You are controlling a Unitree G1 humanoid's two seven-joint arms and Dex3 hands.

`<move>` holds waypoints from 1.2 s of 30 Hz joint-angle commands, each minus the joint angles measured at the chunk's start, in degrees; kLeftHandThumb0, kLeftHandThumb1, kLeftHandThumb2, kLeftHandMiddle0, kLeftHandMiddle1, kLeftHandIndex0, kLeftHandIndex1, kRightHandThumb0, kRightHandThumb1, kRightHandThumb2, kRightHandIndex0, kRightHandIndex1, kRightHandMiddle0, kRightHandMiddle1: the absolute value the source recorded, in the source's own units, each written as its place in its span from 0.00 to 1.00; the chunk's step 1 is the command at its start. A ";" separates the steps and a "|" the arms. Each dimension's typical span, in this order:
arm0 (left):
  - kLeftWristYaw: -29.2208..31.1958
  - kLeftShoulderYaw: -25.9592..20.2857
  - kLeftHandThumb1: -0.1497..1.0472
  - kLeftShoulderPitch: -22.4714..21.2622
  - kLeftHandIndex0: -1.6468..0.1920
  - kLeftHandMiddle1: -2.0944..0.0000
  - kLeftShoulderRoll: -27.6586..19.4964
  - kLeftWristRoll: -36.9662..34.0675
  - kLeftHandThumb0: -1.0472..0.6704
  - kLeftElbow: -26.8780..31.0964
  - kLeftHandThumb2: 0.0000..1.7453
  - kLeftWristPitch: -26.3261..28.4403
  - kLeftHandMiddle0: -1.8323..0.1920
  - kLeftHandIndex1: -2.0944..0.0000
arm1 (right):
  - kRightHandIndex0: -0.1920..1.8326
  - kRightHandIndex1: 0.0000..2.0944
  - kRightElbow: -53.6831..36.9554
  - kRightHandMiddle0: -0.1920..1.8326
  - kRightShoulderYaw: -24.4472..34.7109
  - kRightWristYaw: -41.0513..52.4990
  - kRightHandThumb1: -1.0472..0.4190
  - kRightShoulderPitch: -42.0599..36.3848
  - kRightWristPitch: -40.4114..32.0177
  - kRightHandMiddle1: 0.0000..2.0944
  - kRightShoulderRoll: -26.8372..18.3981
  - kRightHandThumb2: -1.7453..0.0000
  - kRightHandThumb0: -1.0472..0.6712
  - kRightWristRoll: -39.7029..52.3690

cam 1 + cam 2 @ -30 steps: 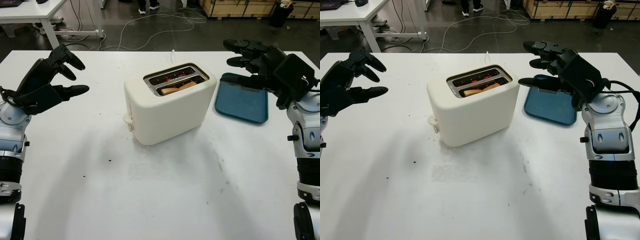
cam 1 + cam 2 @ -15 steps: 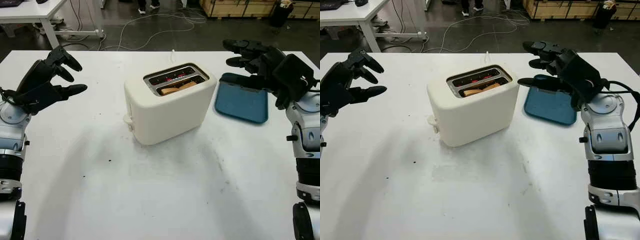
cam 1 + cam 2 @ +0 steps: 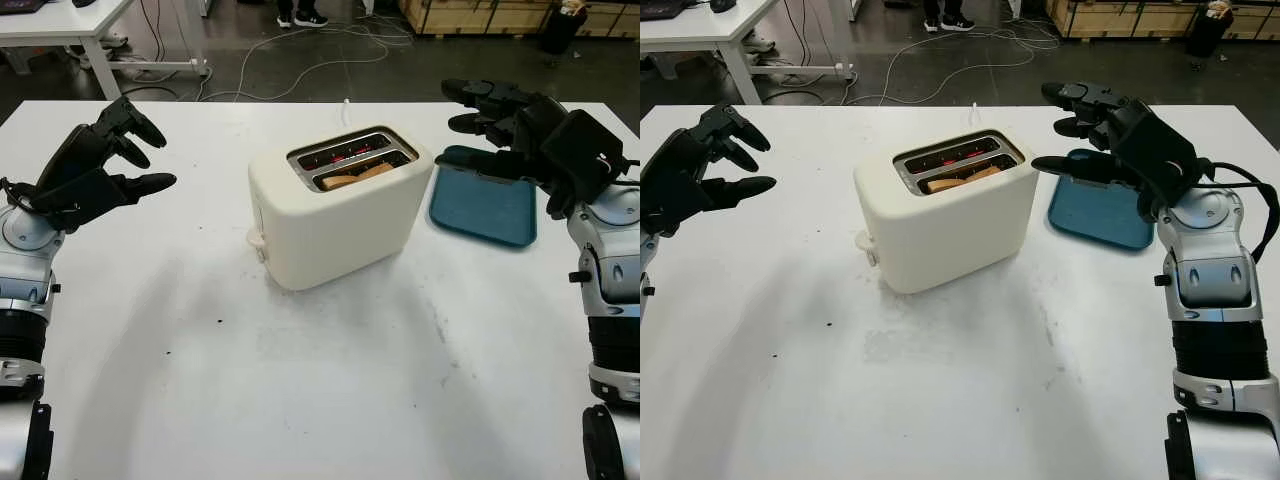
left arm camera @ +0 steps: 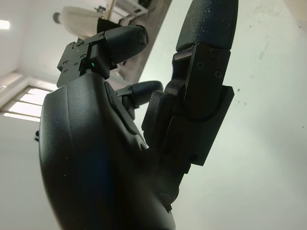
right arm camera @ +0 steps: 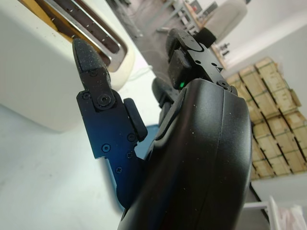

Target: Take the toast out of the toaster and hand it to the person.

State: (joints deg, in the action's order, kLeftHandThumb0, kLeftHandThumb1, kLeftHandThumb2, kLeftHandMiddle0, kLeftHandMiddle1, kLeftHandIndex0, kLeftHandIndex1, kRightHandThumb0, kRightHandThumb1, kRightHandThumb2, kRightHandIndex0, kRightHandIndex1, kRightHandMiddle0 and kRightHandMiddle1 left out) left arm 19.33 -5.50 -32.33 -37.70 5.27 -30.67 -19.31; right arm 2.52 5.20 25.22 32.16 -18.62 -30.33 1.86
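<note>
The right hand (image 3: 1080,130), empty with fingers uncurled, is edging slightly nearer the toaster (image 3: 335,210) beside it; toast (image 3: 357,175) is sitting in the near slot. Beyond, the left hand (image 3: 105,165) is hovering open, nearly unchanged.

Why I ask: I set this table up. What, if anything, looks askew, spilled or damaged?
Nothing is spilled or damaged. The toaster stands turned at an angle to the table edges, and the toast lies slanted, low in the nearer slot. Dark specks and scuffs mark the tabletop. The blue tray sits empty beside it. Both hands hover open, left hand, right hand.
</note>
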 commanded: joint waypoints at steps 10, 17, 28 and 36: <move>-0.15 0.24 0.89 -0.91 0.90 0.17 0.12 0.32 0.00 0.53 0.14 -0.57 0.87 0.17 | 0.10 0.39 -0.62 0.30 -0.08 -0.54 0.20 0.74 0.39 0.00 0.21 1.00 0.33 0.19; 0.02 0.35 0.89 -1.01 0.90 0.17 0.18 0.30 0.00 0.56 0.14 -0.78 0.87 0.17 | 0.10 0.39 -0.19 0.30 0.00 -0.50 0.20 0.82 0.56 0.00 0.23 1.00 0.33 0.27; 0.07 0.24 0.89 -1.11 0.90 0.17 0.27 0.07 0.00 0.05 0.14 -1.39 0.87 0.17 | 0.10 0.40 -0.34 0.30 0.23 -0.40 0.20 0.76 0.25 0.00 0.27 1.00 0.36 0.66; 0.03 0.03 0.89 -0.98 0.90 0.17 0.38 -0.24 0.00 0.25 0.14 -1.38 0.87 0.17 | 0.10 0.40 -0.95 0.30 -0.02 -0.31 0.19 0.59 0.27 0.00 -0.19 1.00 0.37 0.19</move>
State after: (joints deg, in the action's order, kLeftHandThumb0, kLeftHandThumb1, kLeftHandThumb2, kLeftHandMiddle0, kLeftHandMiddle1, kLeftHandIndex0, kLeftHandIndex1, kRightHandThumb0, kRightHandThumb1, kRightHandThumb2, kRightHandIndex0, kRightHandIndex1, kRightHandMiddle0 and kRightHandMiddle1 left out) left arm 19.35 -5.47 -32.34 -37.69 5.33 -30.69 -20.14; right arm 2.49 4.99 25.15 32.16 -18.62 -30.34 1.90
